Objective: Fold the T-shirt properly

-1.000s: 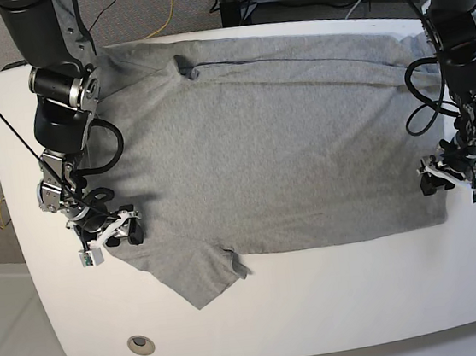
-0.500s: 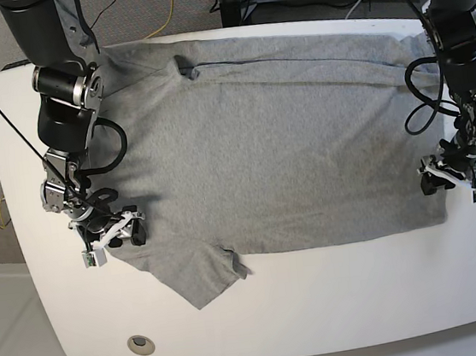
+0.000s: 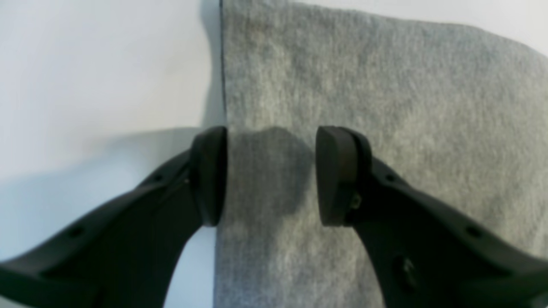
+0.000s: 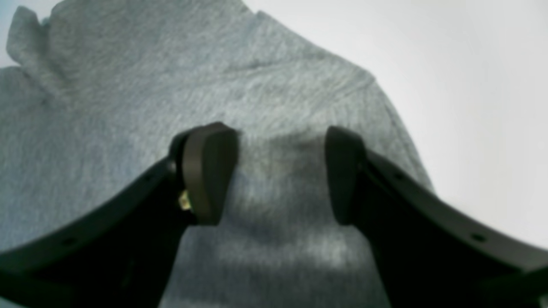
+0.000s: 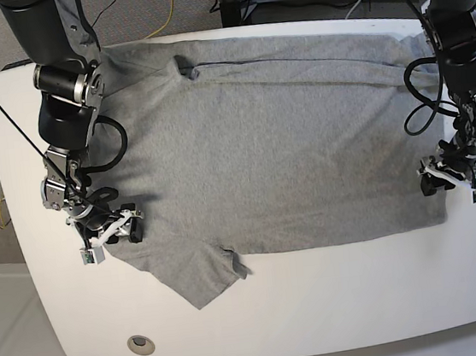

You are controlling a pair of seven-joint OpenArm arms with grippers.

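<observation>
A: Left wrist view first. The left gripper (image 3: 269,175) has its jaws parted, nothing between them yet, and the hem edge of the T-shirt (image 3: 364,128) runs straight past the inner face of the left-hand pad, white table (image 3: 98,77) beyond it.

B: So to pinch cleanly I'd set one pad just outside that edge and go low enough to catch every layer. How many layers lie there I can't make out.

A: Right wrist view. The right gripper (image 4: 278,175) is parted too, empty, hovering over a rumpled grey stretch that looks like the sleeve; bare table lies to the right.

B: Soft focus there. Whether the pads touch cloth, I can't say.

A: Base view: the shirt lies spread across the table, plain side up, one sleeve poking toward the near edge. Right gripper (image 5: 111,231) sits at its left edge, left gripper (image 5: 450,173) at its right edge.

B: Both should close together and lift evenly. The arms hide the far corners.
</observation>
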